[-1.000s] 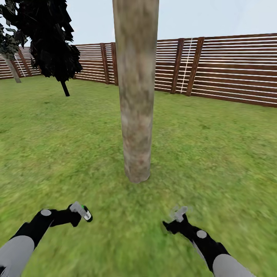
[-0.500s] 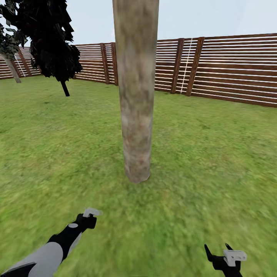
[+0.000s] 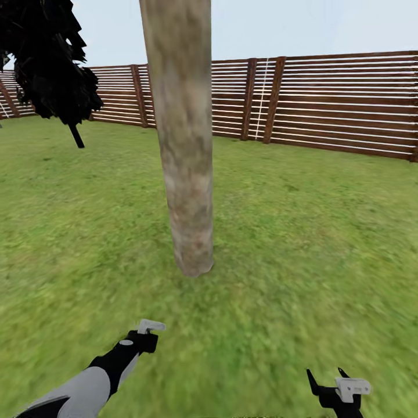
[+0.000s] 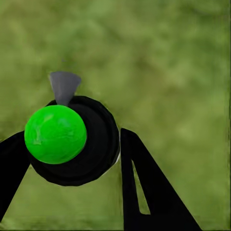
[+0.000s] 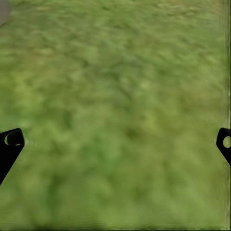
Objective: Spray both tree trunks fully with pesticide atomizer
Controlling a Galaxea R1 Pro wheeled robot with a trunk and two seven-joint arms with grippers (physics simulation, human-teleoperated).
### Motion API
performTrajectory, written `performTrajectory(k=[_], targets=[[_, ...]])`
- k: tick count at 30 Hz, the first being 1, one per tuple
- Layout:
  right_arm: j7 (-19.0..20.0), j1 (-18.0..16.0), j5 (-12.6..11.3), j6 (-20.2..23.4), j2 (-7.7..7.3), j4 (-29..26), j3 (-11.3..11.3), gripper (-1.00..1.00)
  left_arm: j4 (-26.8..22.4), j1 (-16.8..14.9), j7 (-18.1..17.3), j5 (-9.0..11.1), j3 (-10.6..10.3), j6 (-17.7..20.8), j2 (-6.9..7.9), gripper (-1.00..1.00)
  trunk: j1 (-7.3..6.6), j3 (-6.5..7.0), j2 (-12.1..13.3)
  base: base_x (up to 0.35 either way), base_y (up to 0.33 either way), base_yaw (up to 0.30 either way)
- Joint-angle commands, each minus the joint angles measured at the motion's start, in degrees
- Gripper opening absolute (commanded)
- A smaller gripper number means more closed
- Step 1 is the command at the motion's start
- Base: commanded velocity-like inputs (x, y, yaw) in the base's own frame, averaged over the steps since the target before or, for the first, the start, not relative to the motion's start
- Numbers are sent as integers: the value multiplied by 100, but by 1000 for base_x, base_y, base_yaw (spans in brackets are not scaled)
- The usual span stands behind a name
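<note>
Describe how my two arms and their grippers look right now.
The left arm has a pale grey shell, then black links with a small grey disc, ending in a light grey gripper piece. The left gripper and right gripper have flat black fingers, the right's fingertips pierced by small holes.

A thick tree trunk (image 3: 184, 145), its bark mottled beige-brown and grey, stands upright on the green grass floor (image 3: 302, 244) of the garden, ahead of the robot and slightly left of centre, its base planted in the lawn. The pesticide atomizer (image 4: 77, 142), a small black bottle seen end-on with a bright green dot and a grey nozzle, sits between the dark fingers (image 4: 144, 187) of the left gripper (image 4: 67, 159), above blurred grass.
</note>
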Motion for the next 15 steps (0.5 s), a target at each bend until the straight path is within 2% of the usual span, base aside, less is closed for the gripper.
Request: performTrajectory(k=[1, 3, 6, 9, 11, 12, 15], targets=[[0, 0, 0, 0, 1, 0, 0, 100, -40, -16, 165, -4, -7, 275, -84, -100, 0, 0, 0, 0, 0, -265], [3, 0, 0, 0, 1, -4, 1, 100, -274, -69, 457, -4, -14, 974, -328, -100, 0, 0, 0, 0, 0, -265], [8, 0, 0, 0, -5, -5, 1, 100, -546, -222, 558, 9, -4, 1515, -542, -100, 0, 0, 0, 0, 0, -265], [12, 0, 0, 0, -8, -6, 1, 100, -604, -399, 566, 117, 4, 1903, -600, -100, 0, 0, 0, 0, 0, -265], [16, 0, 0, 0, -7, -6, 1, 100, -615, -447, 561, 257, 2, 1960, -599, -100, 0, 0, 0, 0, 0, -252], [17, 0, 0, 0, -8, -6, 1, 100, -618, -468, 556, 402, -4, 1981, -596, -100, 0, 0, 0, 0, 0, -112], [17, 0, 7, 0, -15, -2, 1, 100, -701, -463, 551, 515, -15, 2007, -585, -100, 0, 0, 0, 0, 0, -41]])
